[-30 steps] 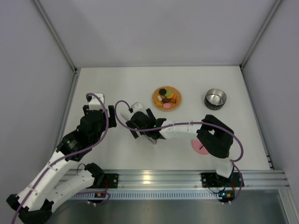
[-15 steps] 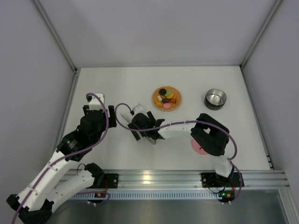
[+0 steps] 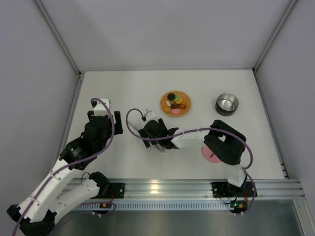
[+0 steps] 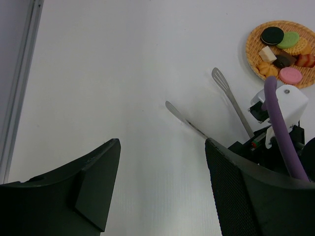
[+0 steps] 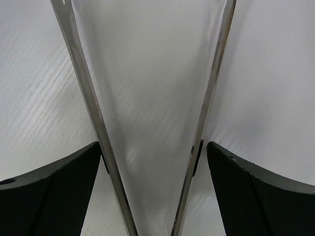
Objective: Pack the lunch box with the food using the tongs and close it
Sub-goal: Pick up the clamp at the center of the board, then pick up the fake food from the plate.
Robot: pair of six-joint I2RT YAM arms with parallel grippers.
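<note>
The tongs (image 5: 83, 83) lie flat on the white table, their two silver arms forming a narrow V between the fingers of my right gripper (image 5: 153, 147). That gripper is open and straddles them: the left finger (image 5: 54, 191) is against one arm, and a small gap separates the right finger (image 5: 261, 187) from the other. From above, my right gripper (image 3: 155, 135) hides most of the tongs. The food (image 3: 175, 103) sits on a round orange mat. The steel lunch box (image 3: 227, 103) stands empty at the back right. My left gripper (image 4: 162, 145) is open over bare table.
A pink disc lid (image 3: 210, 155) lies near the front right, half hidden under my right arm. In the left wrist view the tongs' flat tips (image 4: 219, 78) point up and to the left, and the right wrist's purple cable (image 4: 278, 123) crosses nearby.
My right gripper has shifted a little to the right over the tongs and its jaws have narrowed toward the tongs' arms. The left arm has not moved.
</note>
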